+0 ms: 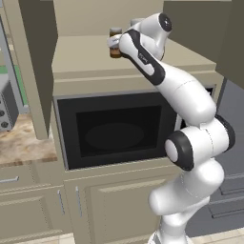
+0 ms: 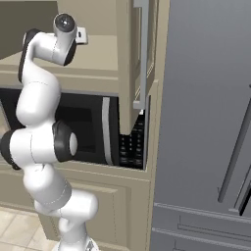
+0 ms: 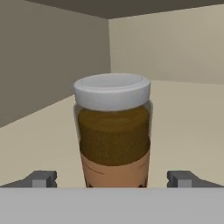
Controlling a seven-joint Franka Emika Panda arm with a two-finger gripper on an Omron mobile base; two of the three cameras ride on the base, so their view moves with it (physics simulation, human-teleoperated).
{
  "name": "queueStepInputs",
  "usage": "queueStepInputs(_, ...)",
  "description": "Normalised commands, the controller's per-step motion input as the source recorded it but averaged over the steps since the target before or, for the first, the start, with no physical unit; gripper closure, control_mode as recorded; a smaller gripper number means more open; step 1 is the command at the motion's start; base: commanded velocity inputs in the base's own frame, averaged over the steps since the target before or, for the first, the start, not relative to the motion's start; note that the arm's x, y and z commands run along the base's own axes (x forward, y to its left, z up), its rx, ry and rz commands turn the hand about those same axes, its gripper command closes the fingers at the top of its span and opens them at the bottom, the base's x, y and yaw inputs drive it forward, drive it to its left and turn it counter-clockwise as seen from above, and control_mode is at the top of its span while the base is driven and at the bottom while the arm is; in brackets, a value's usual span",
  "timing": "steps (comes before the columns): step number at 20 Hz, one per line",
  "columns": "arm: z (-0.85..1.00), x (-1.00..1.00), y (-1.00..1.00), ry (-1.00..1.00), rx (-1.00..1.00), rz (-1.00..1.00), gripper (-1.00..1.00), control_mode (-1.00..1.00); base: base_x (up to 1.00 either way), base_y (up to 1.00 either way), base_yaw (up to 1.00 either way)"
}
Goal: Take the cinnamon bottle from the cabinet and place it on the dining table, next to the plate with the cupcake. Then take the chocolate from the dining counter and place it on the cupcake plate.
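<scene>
While the arm (image 1: 183, 97) reaches up into the open cabinet (image 1: 90, 57) above the microwave (image 1: 114, 131), the tool (image 3: 113, 179) stands spread wide, one fingertip (image 3: 41, 178) on each side of the bottle (image 3: 113, 131) and neither touching it. The bottle stands upright on the cabinet shelf (image 3: 188, 131), white lid on top, brown cinnamon filling the glass, well away from the back corner. From the left base view the bottle (image 1: 115, 44) shows just beyond the wrist. A cabinet door (image 2: 135, 63) hangs open beside the grey fridge (image 2: 206, 122).
</scene>
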Motion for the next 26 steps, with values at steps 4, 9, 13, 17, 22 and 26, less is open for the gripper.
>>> queueStepInputs(4,-0.05,0.22,0.05,0.02,0.01,0.00,-1.00,-1.00,0.00,0.00,0.00)
queueStepInputs(9,-0.03,0.19,0.07,0.00,0.00,0.00,-1.00,-1.00,0.00,0.00,0.00)
queueStepInputs(13,-0.03,0.19,0.07,0.00,0.00,0.00,-1.00,-1.00,0.00,0.00,0.00)
queueStepInputs(17,-0.04,0.16,0.09,0.00,0.00,0.00,1.00,-1.00,0.00,0.00,0.00)
queueStepInputs(22,-0.03,0.08,0.13,0.00,0.00,0.00,1.00,-1.00,0.00,0.00,0.00)
queueStepInputs(26,0.00,-0.22,0.10,-0.04,0.00,0.00,1.00,-1.00,0.00,0.00,0.00)
